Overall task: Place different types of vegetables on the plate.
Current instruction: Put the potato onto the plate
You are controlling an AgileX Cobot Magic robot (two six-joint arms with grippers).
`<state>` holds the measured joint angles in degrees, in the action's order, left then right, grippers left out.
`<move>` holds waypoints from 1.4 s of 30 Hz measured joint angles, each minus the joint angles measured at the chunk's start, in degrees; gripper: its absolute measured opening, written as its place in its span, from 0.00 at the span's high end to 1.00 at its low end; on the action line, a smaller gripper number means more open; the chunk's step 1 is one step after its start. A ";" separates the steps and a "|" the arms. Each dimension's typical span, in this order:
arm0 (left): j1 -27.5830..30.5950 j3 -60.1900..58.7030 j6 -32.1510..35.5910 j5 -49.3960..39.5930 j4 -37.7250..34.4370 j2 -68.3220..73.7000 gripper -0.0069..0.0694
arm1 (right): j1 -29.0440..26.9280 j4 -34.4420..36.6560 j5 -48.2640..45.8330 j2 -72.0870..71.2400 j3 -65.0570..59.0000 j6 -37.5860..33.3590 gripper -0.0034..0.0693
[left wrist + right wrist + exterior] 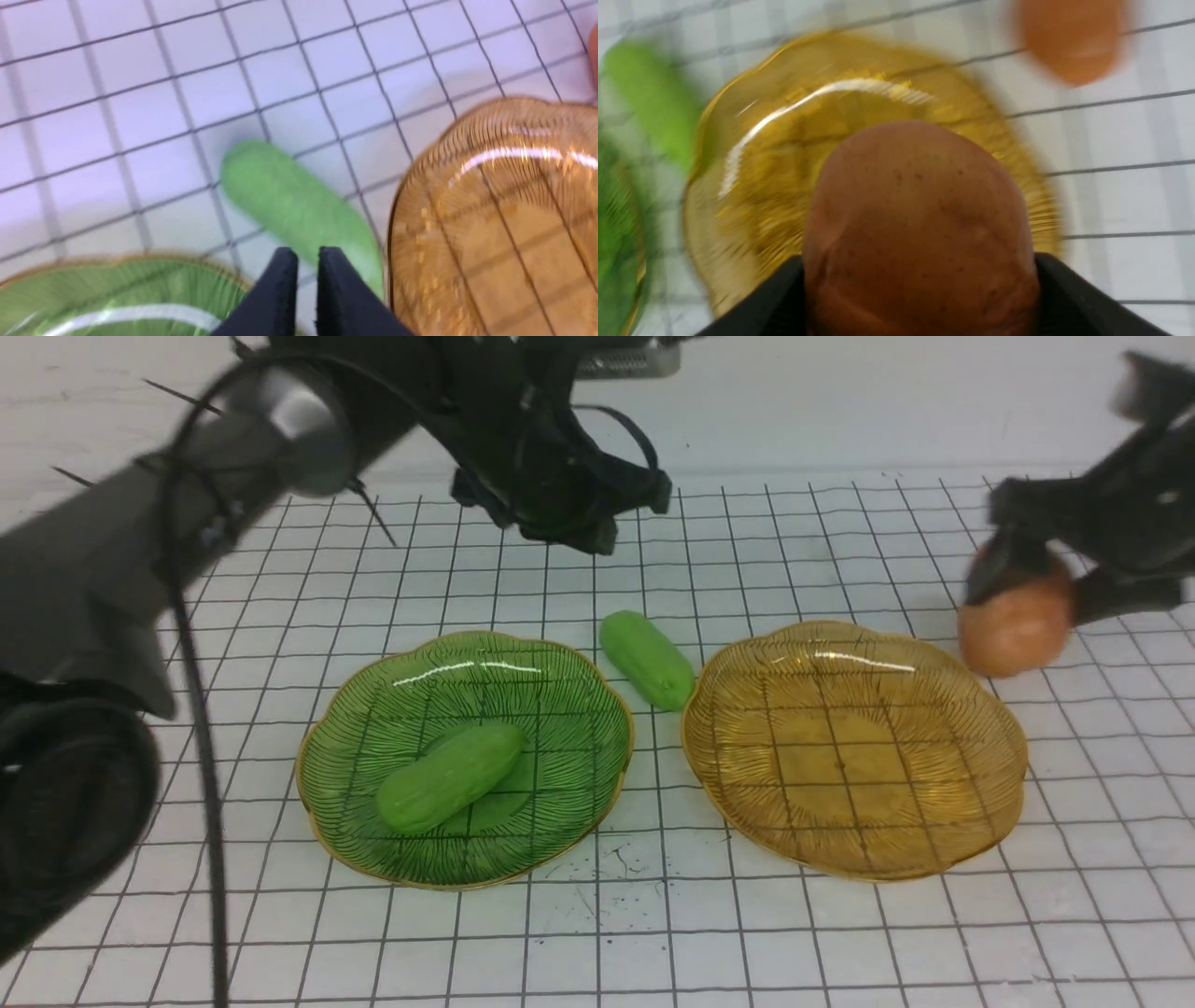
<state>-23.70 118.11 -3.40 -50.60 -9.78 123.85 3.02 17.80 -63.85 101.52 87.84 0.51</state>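
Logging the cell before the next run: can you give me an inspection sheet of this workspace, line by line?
Surface: white gridded tabletop, with a few dark specks towards the front.
Job's things: one cucumber lies on the green plate; second cucumber on the table between the plates; amber plate empty; one potato gripped; another potato on the table.
Clutter: nothing seen.
Grippers: left tool shut, empty, near the second cucumber; right tool shut on the potato, near the amber plate.
Cables: black cable hanging along the left arm.
Surroundings: plain white wall.
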 joint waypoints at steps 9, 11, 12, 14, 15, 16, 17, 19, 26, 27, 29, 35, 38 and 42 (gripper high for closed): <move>-0.37 1.56 -2.62 3.12 -1.23 8.60 0.30 | 6.51 -1.78 0.10 6.82 0.00 -2.68 0.24; -0.37 1.56 -3.15 4.07 -1.35 9.65 0.23 | 6.51 -2.42 -0.04 7.75 0.00 -2.68 0.24; -0.37 1.56 -3.15 4.20 -1.36 9.76 0.22 | 6.51 -2.42 -0.08 7.83 0.00 -2.68 0.24; -0.37 1.56 -3.39 5.25 -2.19 10.90 0.16 | 6.51 -2.48 -0.17 8.38 0.00 -2.68 0.24; -0.37 1.56 -3.20 5.59 -2.72 11.28 0.14 | 6.51 -2.79 -0.17 8.45 0.00 -2.68 0.24; -0.37 1.56 -3.05 5.69 -2.93 11.54 0.14 | 6.51 -3.19 -0.17 8.45 0.00 -2.68 0.24; -0.42 1.56 -2.93 5.68 -3.25 11.86 0.13 | 6.51 -4.13 -0.05 8.45 0.00 -2.51 0.24; -0.42 1.62 -2.86 6.10 -3.36 12.19 0.13 | 6.51 -5.35 -0.05 8.45 0.00 -1.76 0.23; -0.42 1.79 -2.83 7.95 -4.24 14.02 0.13 | 6.51 -8.00 -1.08 8.45 0.00 0.46 0.17; -0.42 1.93 -2.80 8.63 -4.61 14.51 0.13 | 6.51 -8.14 -1.60 8.45 0.00 0.46 0.16; -0.53 1.93 -2.80 8.91 -5.03 14.72 0.13 | 6.51 -8.18 -1.82 8.45 0.00 0.46 0.16; -0.55 2.04 -2.62 10.63 -6.12 15.57 0.17 | 6.51 -8.18 -1.92 8.45 0.00 0.41 0.16; -0.55 2.04 -2.51 10.90 -6.05 15.90 0.32 | 6.51 -8.18 -2.28 8.45 0.00 0.41 0.16; -0.55 2.04 -2.45 11.09 -6.11 16.14 0.43 | 6.51 -8.18 -2.99 8.45 0.00 0.36 0.16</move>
<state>-24.25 120.14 -5.85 -39.52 -15.89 140.00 9.53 9.62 -66.84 109.97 87.84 0.87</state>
